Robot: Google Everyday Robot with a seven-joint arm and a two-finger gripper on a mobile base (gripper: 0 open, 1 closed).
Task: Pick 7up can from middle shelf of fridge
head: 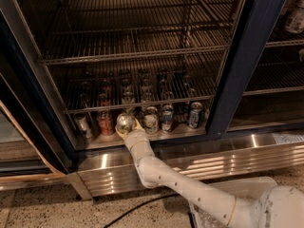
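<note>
- One fridge (247, 56) fills the view, with a dark navy frame and a ribbed steel base panel (228, 160) along its foot.
- Several dark wire racks (142, 46) cross the open compartment; more cans stand in the gloom beneath the lowest of them.
- Below them lies the middle shelf (180, 133), a smooth pale metal level with a front row of cans.
- One white arm (180, 184) reaches from the lower right, over the base panel, up to that shelf.
- In the row stand a red can (105, 122) on the left and two blue-and-white cans (167, 118) to the right.
- The gripper (127, 128) sits at the shelf's front edge, just right of the red can, its yellowish fingers (137, 125) clamped on either side of one can.
- That can is the 7up can (125, 122), tipped so its silver top faces the camera, its print hidden.
</note>
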